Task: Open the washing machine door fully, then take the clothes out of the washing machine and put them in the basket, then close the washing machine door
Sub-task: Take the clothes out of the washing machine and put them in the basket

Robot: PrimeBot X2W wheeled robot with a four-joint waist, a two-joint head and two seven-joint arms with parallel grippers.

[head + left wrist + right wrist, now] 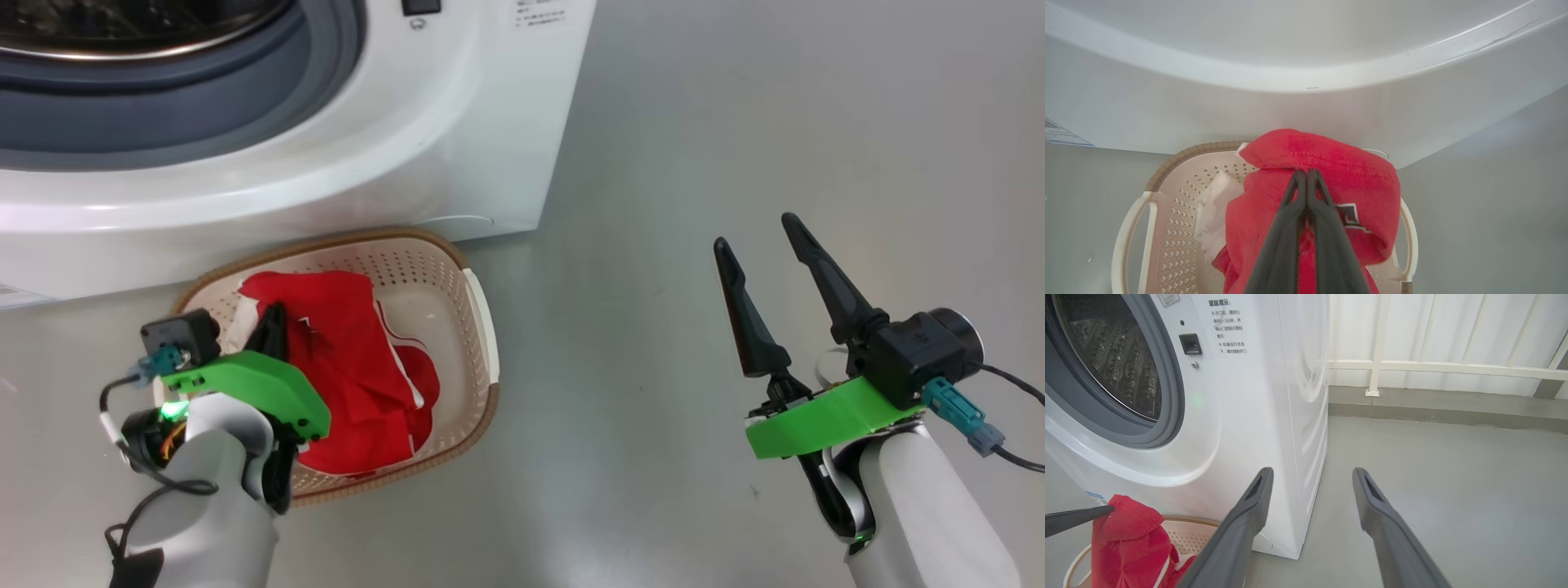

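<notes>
The white washing machine (457, 122) stands with its drum (1114, 355) uncovered; the washing machine door is out of view. In front of it on the floor sits the cream basket (483, 318) with red clothes (351, 359) inside. My left gripper (276, 314) hangs over the basket, shut on a fold of the red clothes (1323, 155). The pinched fold is held up at the left gripper (1306, 173) and drapes down into the basket (1184, 157). My right gripper (755, 231) is open and holds nothing, well to the right over bare floor.
Grey floor (735, 122) spreads to the right of the machine. A white railing and low kerb (1433, 367) run along the back. The machine's front panel (1306, 102) curves close above the basket. A small blue label (1061, 134) sits low on the machine.
</notes>
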